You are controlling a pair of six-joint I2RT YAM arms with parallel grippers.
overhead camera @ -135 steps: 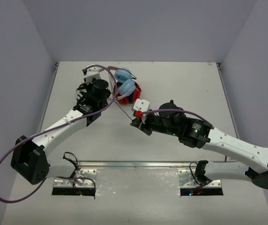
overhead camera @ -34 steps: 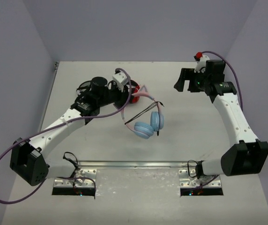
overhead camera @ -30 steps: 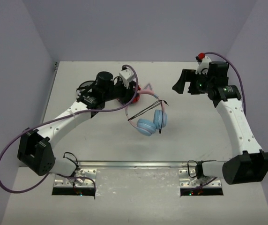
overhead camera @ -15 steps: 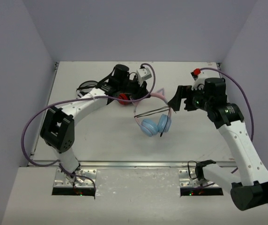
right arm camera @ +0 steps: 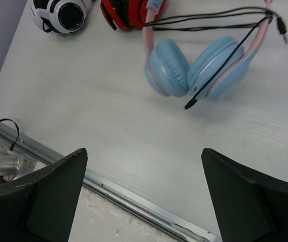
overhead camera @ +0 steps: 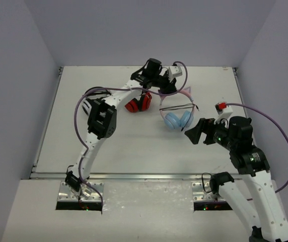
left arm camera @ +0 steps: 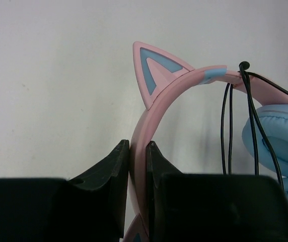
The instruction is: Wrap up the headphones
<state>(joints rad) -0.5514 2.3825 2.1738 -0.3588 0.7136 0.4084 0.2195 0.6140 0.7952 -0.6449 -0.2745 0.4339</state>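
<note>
Here the left gripper pinches the headphones by the headband. The right gripper gapes empty over the table near its front edge

Near strip: you are getting bare table between the headphones and the front rail.
Right approach: your right gripper is hovering spread wide over that strip, facing the blue earcups.
Cable: the black cable is draping across the earcups, its plug lying just in front.
Far side: your left gripper is clamping the pink headband, filling that side.
Left side: the red-and-black headphones are lying near, the black-and-white headphones beyond them, and the left arm is arching over both.
</note>
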